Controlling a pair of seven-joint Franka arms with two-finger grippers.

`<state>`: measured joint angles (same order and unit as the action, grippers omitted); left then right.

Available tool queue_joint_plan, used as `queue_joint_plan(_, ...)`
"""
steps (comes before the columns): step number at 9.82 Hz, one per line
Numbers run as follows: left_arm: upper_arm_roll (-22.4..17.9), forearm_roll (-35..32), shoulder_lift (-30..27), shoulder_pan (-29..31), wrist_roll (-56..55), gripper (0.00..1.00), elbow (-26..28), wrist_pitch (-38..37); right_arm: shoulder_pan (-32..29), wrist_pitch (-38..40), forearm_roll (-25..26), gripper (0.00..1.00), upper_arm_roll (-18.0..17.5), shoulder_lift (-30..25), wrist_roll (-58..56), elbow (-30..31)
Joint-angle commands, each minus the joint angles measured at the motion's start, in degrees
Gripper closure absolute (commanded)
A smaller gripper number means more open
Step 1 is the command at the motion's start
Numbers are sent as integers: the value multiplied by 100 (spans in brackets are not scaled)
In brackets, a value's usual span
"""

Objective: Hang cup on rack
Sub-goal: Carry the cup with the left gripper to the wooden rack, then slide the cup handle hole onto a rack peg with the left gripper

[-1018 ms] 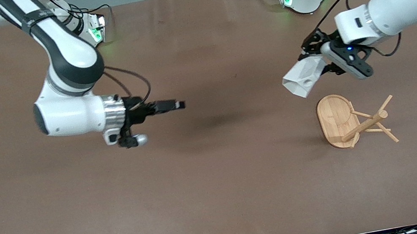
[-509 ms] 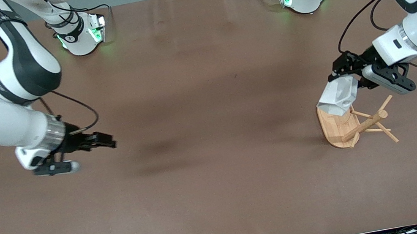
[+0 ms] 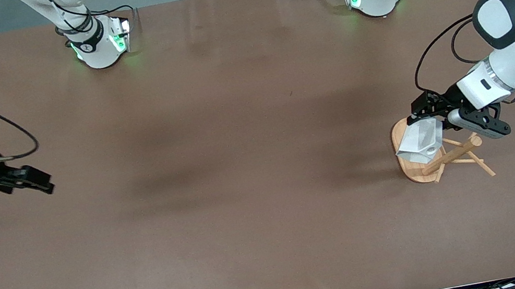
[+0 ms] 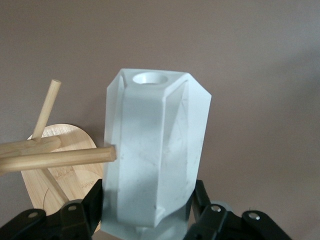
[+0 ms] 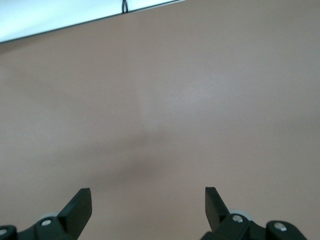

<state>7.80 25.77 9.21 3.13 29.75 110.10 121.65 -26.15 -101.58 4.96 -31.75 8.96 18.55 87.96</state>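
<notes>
Holding the cup (image 3: 420, 141) from its closed bottom end, the left gripper (image 3: 427, 119) has its jaws clamped on the faceted white body and hangs over the rack (image 3: 431, 153) at the left arm's end of the table. The grip at the base leaves the other end free, and in the left wrist view the round hole sits at the end of the cup that points away from the fingers (image 4: 82, 210), which is presumably why the cup is carried this way: the hole has to be clear to take a peg. One peg (image 4: 57, 159) lies with its blunt tip against the cup's side wall, so the hole is not yet on any peg and the cup is not hung. The rack stands on its oval base (image 3: 407, 168), post and pegs leaning toward the camera's view. My reading is that the cup must shift until the hole lines up with a peg tip. The right gripper (image 3: 26, 182) moves with jaws wide apart and empty over bare table (image 5: 160, 100) at the right arm's end.
</notes>
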Motion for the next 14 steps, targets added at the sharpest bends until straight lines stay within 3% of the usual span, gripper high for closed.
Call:
queue_joint_plan(1,11,-55,142,-14,-57,94,81,140,-136,348,128,0,-95,-139,175,-86)
queue_joint_plan(4,11,-2,353,-14,-154,94,46,438,-479,1233,-196,0,-87,-421,115,-339)
queue_joint_plan(5,11,-2,406,-6,-171,93,46,482,-192,1638,-206,0,288,-465,88,-489)
queue_joint_plan(6,11,-2,459,-6,-180,90,38,491,524,1920,-206,0,1118,-561,88,-629)
queue_joint_plan(9,11,-2,477,12,-180,83,20,491,2003,2503,-215,0,3018,-1069,-479,-640)
queue_joint_plan(11,3,-2,477,12,-180,77,11,491,1817,2573,-503,0,3148,-1143,-886,-570)
queue_joint_plan(14,3,-11,538,12,-233,77,-85,491,1877,1969,-434,0,3104,-1072,-1116,-385)
